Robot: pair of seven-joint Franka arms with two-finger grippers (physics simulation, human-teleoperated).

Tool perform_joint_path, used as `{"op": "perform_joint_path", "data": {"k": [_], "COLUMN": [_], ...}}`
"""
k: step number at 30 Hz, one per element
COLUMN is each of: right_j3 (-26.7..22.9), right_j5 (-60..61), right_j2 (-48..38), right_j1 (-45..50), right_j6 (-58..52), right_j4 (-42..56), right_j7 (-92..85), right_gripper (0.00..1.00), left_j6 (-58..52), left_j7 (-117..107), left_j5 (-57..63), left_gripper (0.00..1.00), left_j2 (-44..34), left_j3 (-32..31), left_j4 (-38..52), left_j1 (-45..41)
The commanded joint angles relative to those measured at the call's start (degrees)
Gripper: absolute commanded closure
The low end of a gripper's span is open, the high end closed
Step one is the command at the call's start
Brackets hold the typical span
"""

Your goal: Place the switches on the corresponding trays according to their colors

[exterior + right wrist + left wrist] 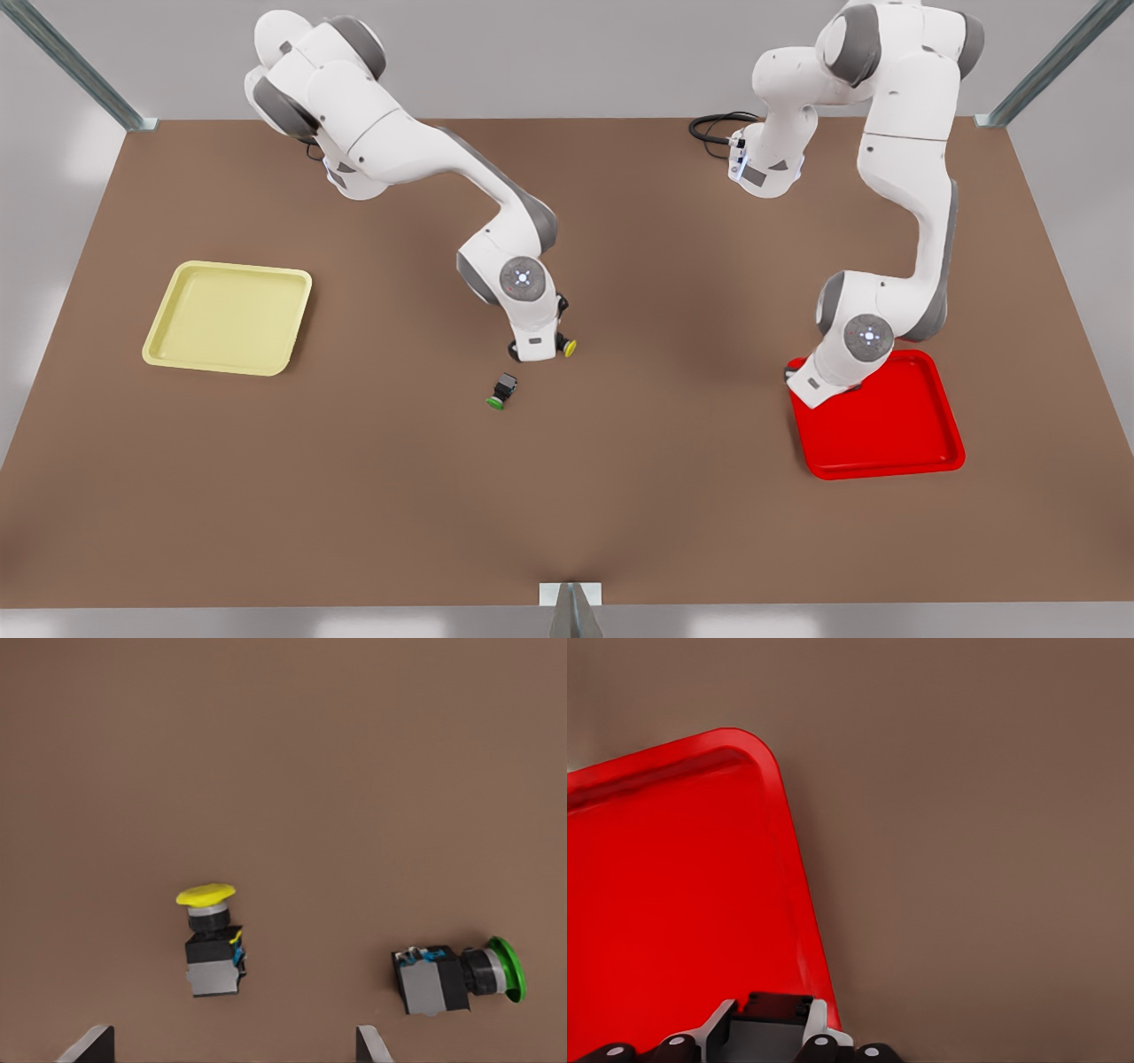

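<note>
Brown table [620, 496] underneath everything. All places below given from the green-capped switch [456, 976], lying on its side near mid-table.

Pale yellow tray [229, 266]: well off toward the front view's left, bare. Red tray [886, 472]: well off toward the front view's right.

Left gripper [769, 1017]: far to the front view's right of the green cap, low over the red tray's near corner, fingers clenched on a dark switch body [778, 1003]; cap hidden, so colour not confirmable, though likely the red one. Judged step here: setting down. Best to shift inward past the raised rim before letting go, since the grip sits close to the tray's edge and a release there could tip the part onto the rim.

Right gripper [230, 1050]: just beside and above the green cap, fingers spread wide. Yellow-capped switch [211, 943]: near the green one but apart, lying on the table between those spread fingers. Judged step: descent to grasp. Best to centre on the grey body rather than the round cap, close across the flat sides, and leave the green decoy untouched.
</note>
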Motion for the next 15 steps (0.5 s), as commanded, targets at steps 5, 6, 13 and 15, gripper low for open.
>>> {"op": "perform_joint_path", "data": {"k": [5, 6, 13, 15], "right_j3": [0.2, 0.1, -1.9, -2.7], "right_j5": [-3.9, -3.9, -3.9, -3.9], "right_j2": [2.5, 2.5, 3.1, 3.2], "right_j1": [1.8, 4.1, 5.7, 5.3], "right_j6": [2.9, 3.0, 6.0, 6.1], "right_j4": [-1.5, -1.8, -2.5, -3.3], "right_j7": [0.8, 2.5, 4.1, 4.0], "right_gripper": [0.00, 0.00, 0.00, 0.00], "left_j6": [0.2, 1.1, 4.1, 3.7], "left_j7": [3.2, 3.1, 2.9, 1.3], "left_j5": [-3.6, -3.5, -3.2, -3.7], "left_gripper": [0.36, 0.29, 0.00, 0.00], "left_j2": [0.9, 1.9, 2.6, 0.2], "left_j3": [3.0, 3.8, 4.1, 4.1], "left_j4": [0.2, 1.3, 3.7, 6.2], "left_j1": [3.3, 4.6, 8.0, 7.9]}}
